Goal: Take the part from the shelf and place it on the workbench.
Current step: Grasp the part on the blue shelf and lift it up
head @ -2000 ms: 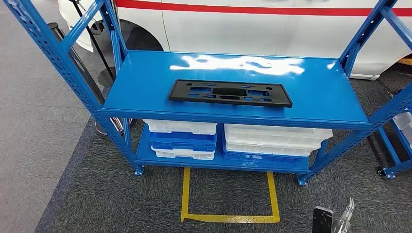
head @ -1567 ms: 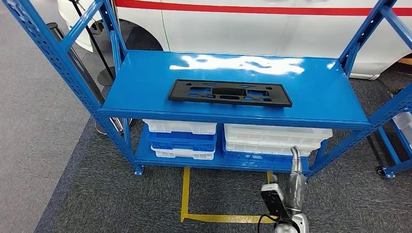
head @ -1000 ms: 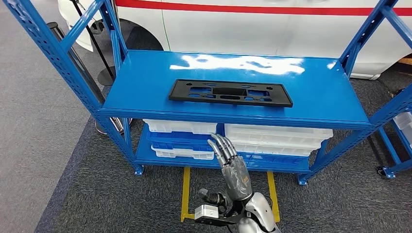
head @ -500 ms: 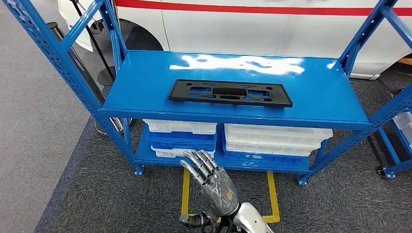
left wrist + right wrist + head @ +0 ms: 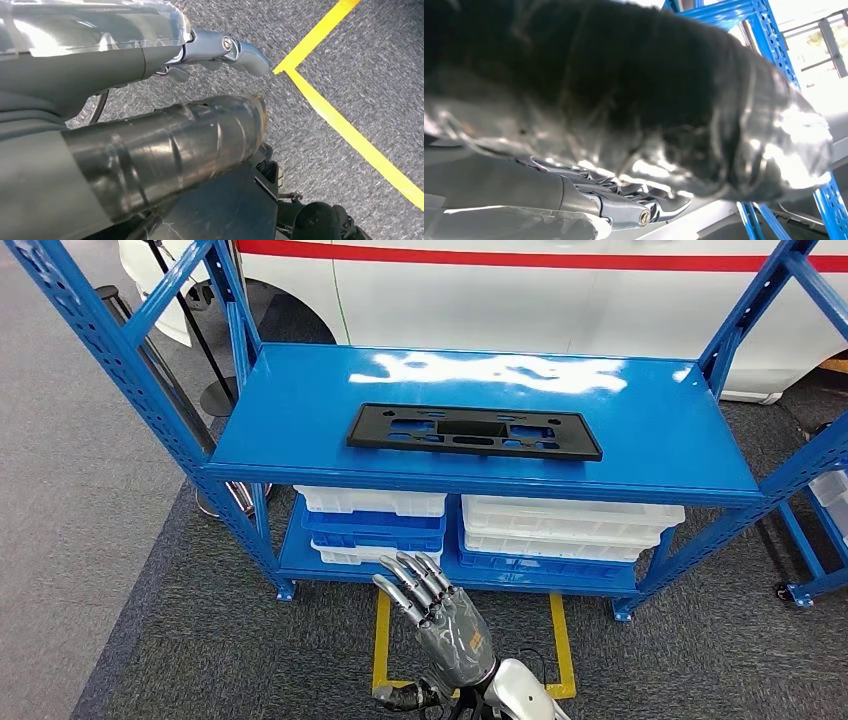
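My right hand (image 5: 447,625) is raised in front of the shelf (image 5: 300,410), fingers apart and holding nothing, the back of the palm toward the head camera. It sits at about 6 o'clock in that view, below the shelf's front edge and well apart from the part (image 5: 474,432), so I judge the reach has only begun. The spread fingers suit what comes next: a flat, wide piece needs an open hand brought over or under its rim.

My left hand (image 5: 150,85) hangs low over the grey carpet (image 5: 350,60), beside a yellow floor line (image 5: 350,135); its thumb (image 5: 160,150) and one extended finger stand apart with nothing between them.

The black part, a long flat plate with cut-outs, lies flat at the centre of the shelf's top deck, its long side parallel to the front edge and set a little back from it, toward 12 o'clock from my right hand. That placement leaves it easy to approach from the front.

Below it, white and blue trays (image 5: 372,525) are stacked on the lower level. A white vehicle (image 5: 520,290) with a red stripe stands behind.
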### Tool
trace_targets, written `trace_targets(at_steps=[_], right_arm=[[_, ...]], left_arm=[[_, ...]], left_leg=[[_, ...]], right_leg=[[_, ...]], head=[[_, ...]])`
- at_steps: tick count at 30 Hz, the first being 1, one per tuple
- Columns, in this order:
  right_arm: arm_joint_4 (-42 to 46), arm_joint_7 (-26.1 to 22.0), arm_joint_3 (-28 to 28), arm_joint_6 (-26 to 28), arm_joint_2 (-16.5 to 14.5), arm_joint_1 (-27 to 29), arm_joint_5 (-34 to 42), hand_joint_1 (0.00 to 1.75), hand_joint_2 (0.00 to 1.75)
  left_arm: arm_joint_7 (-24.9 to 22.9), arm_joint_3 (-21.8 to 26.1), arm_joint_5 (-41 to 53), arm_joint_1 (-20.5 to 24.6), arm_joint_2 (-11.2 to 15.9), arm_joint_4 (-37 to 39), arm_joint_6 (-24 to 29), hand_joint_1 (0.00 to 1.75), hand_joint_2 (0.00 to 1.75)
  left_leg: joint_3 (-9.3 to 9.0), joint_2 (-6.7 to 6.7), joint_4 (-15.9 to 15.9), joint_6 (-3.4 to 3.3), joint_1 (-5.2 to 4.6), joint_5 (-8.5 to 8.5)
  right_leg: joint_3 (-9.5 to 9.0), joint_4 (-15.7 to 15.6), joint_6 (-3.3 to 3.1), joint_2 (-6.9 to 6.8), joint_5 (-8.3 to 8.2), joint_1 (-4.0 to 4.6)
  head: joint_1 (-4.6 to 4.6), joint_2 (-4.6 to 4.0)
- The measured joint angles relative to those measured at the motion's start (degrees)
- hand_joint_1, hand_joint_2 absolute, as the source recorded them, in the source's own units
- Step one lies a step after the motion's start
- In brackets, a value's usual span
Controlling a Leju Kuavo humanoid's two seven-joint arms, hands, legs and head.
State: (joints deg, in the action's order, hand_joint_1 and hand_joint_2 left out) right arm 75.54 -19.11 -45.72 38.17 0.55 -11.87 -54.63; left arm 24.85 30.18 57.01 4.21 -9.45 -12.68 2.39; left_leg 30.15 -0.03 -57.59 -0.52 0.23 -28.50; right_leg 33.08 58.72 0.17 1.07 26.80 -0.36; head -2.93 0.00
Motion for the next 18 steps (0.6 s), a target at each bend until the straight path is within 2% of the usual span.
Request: trace_targets(at_steps=[3,5,7,9,10,12,13,14,15,16,17,18], right_arm=[[0.0,0.1,0.0,0.0,0.2,0.1,-0.3,0.00,0.00],[0.1,0.3,0.0,0.0,0.3,0.6,-0.5,0.00,0.87],[0.4,0.5,0.0,0.0,0.4,1.1,-0.6,0.00,1.75],[0.8,0.5,0.0,0.0,0.5,1.2,-0.6,0.00,1.75],[0.9,0.5,0.0,0.0,0.6,1.3,-0.6,0.00,1.75],[0.9,0.6,0.0,0.0,0.8,1.6,-0.6,0.00,1.75],[0.9,0.6,0.0,0.0,0.9,1.8,-0.6,0.00,1.75],[0.9,0.6,0.0,0.0,1.0,2.0,-0.6,0.00,1.75],[0.9,0.6,0.0,0.0,1.1,2.1,-0.6,0.00,1.75],[0.9,0.6,0.0,0.0,1.1,2.1,-0.6,0.00,1.75],[0.9,0.6,0.0,0.0,1.2,2.1,-0.6,0.00,1.75],[0.9,0.6,0.0,0.0,1.2,2.1,-0.6,0.00,1.75]], left_arm=[[0.0,0.0,0.0,0.0,0.1,0.0,-0.1,0.00,0.00],[-0.2,0.1,-0.1,0.0,0.2,0.0,-0.2,0.00,0.00],[-0.3,0.2,0.0,0.0,0.3,0.0,-0.2,0.00,0.00],[-0.3,0.2,0.0,-0.1,0.3,0.0,-0.2,0.00,0.00],[-0.3,0.2,0.0,-0.1,0.3,0.0,-0.2,0.00,0.00],[-0.4,0.2,0.0,-0.1,0.3,0.0,-0.2,0.00,0.00],[-0.4,0.2,0.0,-0.1,0.3,0.0,-0.2,0.00,0.00],[-0.4,0.2,0.0,-0.2,0.3,0.1,-0.2,0.00,0.00],[-0.5,0.2,0.0,-0.2,0.3,0.1,-0.3,0.00,0.00],[-0.5,0.2,0.0,-0.3,0.3,0.1,-0.3,0.00,0.00],[-0.6,0.2,0.0,-0.3,0.3,0.2,-0.4,0.00,0.00],[-0.7,0.2,0.0,-0.2,0.4,0.2,-0.4,0.00,0.00]], left_leg=[[0.00,0.00,0.0,0.00,0.00,0.00],[0.10,-0.02,-0.2,-0.25,-0.08,-0.04],[-0.08,0.06,0.3,-0.82,0.06,0.28],[-0.64,0.33,1.5,-1.45,0.44,0.90],[-0.85,0.50,1.9,-1.68,0.59,1.10],[-0.89,0.65,2.0,-1.81,0.59,1.08],[-0.94,0.67,1.9,-1.71,0.63,0.97],[-1.05,0.68,1.9,-1.54,0.71,0.81],[-1.25,0.66,1.7,-1.26,0.87,0.53],[-1.50,0.64,1.5,-0.86,1.07,0.12],[-1.58,0.62,1.2,-0.38,1.16,-0.36],[-1.61,0.60,0.7,0.14,1.17,-0.87]], right_leg=[[0.00,0.0,0.00,0.00,0.00,0.00],[-0.01,-0.2,0.21,0.02,-0.14,-0.23],[-0.10,-0.4,0.60,-0.04,-0.24,-0.39],[0.78,1.7,0.88,-0.27,1.13,-0.34],[2.13,4.4,0.98,-0.39,2.66,-0.41],[6.08,11.9,1.25,-0.45,5.87,-0.65],[7.56,14.4,1.43,-0.48,6.36,-0.85],[8.12,15.0,1.63,-0.53,5.73,-1.06],[7.43,13.2,1.83,-0.64,3.92,-1.30],[5.80,9.5,2.04,-0.84,1.56,-1.55],[4.06,5.8,2.22,-1.03,0.00,-1.59],[2.68,2.9,2.08,-1.15,-0.94,-1.57]], head=[[0.00,0.00],[0.00,0.00],[0.01,0.00],[-0.01,0.00],[-0.03,0.00],[-0.04,0.00],[-0.04,0.00],[-0.03,0.00],[-0.04,0.00],[-0.04,0.00],[-0.08,0.00],[-0.11,0.01]])
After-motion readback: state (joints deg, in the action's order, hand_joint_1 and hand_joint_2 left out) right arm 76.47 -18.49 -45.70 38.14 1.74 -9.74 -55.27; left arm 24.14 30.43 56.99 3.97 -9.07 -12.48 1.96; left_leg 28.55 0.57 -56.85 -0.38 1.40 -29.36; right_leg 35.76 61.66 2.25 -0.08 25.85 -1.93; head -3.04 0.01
